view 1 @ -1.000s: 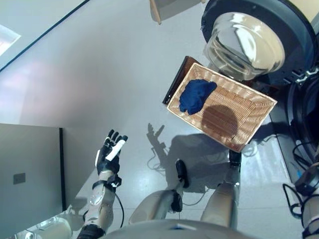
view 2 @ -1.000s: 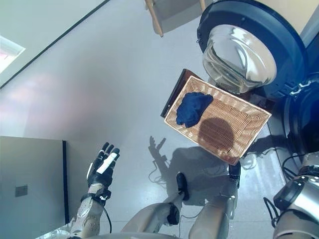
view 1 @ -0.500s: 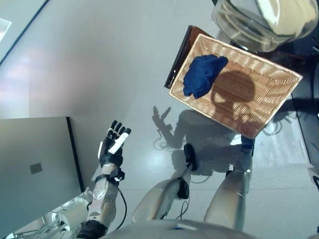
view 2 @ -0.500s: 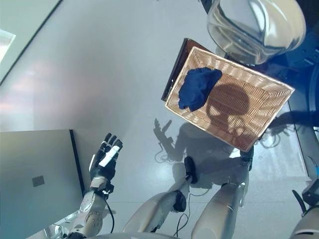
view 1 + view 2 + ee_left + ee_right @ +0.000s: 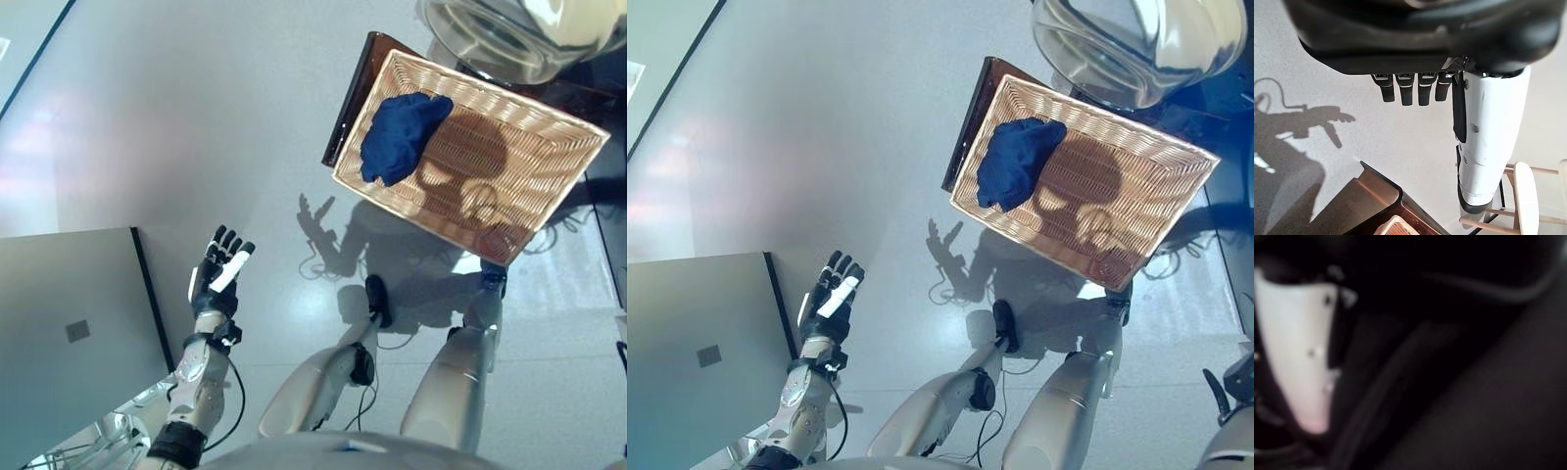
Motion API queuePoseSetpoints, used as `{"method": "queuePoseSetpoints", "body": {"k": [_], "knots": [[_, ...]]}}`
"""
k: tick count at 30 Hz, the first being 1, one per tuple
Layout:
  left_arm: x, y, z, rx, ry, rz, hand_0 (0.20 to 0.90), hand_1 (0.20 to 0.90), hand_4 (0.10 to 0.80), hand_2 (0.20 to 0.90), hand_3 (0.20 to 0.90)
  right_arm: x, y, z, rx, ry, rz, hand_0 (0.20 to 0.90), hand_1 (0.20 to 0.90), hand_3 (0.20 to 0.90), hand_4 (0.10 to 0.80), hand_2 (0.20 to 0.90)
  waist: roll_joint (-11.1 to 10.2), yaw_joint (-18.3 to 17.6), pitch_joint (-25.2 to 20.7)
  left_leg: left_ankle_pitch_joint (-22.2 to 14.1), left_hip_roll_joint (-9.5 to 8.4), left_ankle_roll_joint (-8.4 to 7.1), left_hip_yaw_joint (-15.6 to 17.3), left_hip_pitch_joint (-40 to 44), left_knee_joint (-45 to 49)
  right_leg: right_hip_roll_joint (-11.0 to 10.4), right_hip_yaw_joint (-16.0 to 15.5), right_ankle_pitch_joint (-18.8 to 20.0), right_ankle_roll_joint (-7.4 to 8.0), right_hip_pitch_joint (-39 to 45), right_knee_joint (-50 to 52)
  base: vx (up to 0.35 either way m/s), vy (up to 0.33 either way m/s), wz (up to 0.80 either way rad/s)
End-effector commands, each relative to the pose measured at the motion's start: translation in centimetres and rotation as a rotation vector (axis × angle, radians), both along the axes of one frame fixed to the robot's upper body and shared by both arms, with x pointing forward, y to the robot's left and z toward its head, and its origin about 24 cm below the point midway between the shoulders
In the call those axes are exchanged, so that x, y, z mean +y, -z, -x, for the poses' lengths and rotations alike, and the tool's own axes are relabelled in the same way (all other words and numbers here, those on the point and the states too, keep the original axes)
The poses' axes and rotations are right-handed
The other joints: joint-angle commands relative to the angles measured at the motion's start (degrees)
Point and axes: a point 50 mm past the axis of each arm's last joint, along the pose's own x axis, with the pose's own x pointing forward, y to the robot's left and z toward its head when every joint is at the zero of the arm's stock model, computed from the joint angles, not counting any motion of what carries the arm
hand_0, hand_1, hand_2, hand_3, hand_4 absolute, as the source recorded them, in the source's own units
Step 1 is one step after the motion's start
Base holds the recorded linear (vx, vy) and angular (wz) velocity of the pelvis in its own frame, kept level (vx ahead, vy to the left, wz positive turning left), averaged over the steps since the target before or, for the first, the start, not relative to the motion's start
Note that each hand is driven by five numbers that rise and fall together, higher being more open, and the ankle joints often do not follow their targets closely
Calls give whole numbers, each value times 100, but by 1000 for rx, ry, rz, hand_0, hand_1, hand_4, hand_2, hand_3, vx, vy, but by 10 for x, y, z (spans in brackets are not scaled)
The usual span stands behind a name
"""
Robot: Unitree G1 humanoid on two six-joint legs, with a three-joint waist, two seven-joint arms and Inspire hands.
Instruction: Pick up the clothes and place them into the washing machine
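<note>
A dark blue cloth [image 5: 402, 137] lies bunched in the left end of the shallow wicker basket [image 5: 519, 186]. The basket rests on a low dark brown box [image 5: 348, 98] below the washing machine's round glass door [image 5: 500, 34]. My left hand [image 5: 217, 279] is raised over the floor at the lower left, far from the basket, open and empty. Its straight fingers [image 5: 1410, 90] and white thumb cover [image 5: 1488, 142] show in the left wrist view. The right wrist view is dark, with my right hand's white thumb cover [image 5: 1298, 357] close up.
A grey cabinet panel [image 5: 69, 323] stands at the lower left beside my left arm. Grey floor lies between my left hand and the basket. The left wrist view shows the box's corner [image 5: 1369, 193] and a wooden stool [image 5: 1525, 200] beyond.
The whole picture has shifted, so the camera moved. The cloth and basket stay as they were. My left hand stays raised and open.
</note>
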Motion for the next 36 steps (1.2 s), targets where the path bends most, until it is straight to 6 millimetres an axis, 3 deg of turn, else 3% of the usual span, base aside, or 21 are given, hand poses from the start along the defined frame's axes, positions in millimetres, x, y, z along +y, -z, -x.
{"method": "queuePoseSetpoints", "body": {"k": [1,2,5,13,14,19,20,22,26,29,36], "knots": [[32,-9,10,-74,-145,-53,900,900,800,900,900,-13,-73,60,116,228,309,200,200,200,300,200,45,-155,-544,-215,509,-1044,-140,107,-47,-53,6,-658,-179,-57,923,4,23,6],[33,-7,11,-66,-143,-54,900,900,800,900,900,-15,-69,60,140,217,288,900,900,900,800,900,17,-136,-576,-218,509,-1040,-160,149,-47,-65,-30,-657,-175,18,906,2,13,8],[31,-4,13,-53,-129,-48,900,900,800,900,900,-19,-60,58,182,185,245,900,900,900,800,900,-51,-115,-634,-220,515,-1027,-200,259,-47,-84,-112,-666,-171,208,889,20,13,9],[38,3,18,-10,-138,-68,900,900,800,900,900,-20,6,39,458,58,52,900,900,900,800,900,-365,-58,-734,-267,539,-942,-315,701,-47,-146,-434,-632,-112,981,664,14,19,7],[38,3,18,-10,-137,-69,900,900,800,900,900,-20,7,40,459,59,51,900,900,900,800,900,-370,-64,-724,-268,538,-941,-322,717,-47,-149,-447,-629,-111,1009,649,12,56,9],[54,-3,23,-24,-171,-116,900,900,800,900,900,-10,76,32,717,-84,-64,900,900,900,800,900,-638,81,-786,-310,475,-856,-489,976,-47,-264,-702,-575,-51,1541,513,7,36,17],[55,-3,24,-22,-172,-120,900,900,800,900,900,-10,78,32,720,-86,-67,900,900,900,800,900,-655,71,-783,-314,475,-855,-498,993,-47,-265,-717,-575,-49,1571,500,23,-11,12],[68,-6,24,-26,-213,-152,900,900,800,900,900,1,112,29,785,-148,-124,900,900,900,800,900,-847,126,-806,-345,487,-814,-572,1124,-47,-277,-872,-575,-38,1808,420,35,-14,7],[79,-8,26,-22,-247,-188,900,900,800,900,900,23,152,15,835,-271,-172,900,900,900,800,900,-1091,180,-883,-394,535,-768,-596,1259,-47,-233,-1023,-543,-31,2068,240,43,-25,0],[85,-12,27,-31,-274,-202,900,900,800,900,900,46,179,-2,984,-404,-138,900,900,900,800,900,-1281,190,-923,-412,589,-755,-607,1308,-47,-179,-1083,-503,-34,2187,151,34,-48,-1],[92,-12,30,-25,-310,-220,900,900,800,900,900,81,209,-25,1107,-600,-46,900,900,900,800,900,-1644,186,-1032,-442,727,-765,-655,1469,-47,-28,-1193,-489,-66,2384,90,39,-43,1]]}}
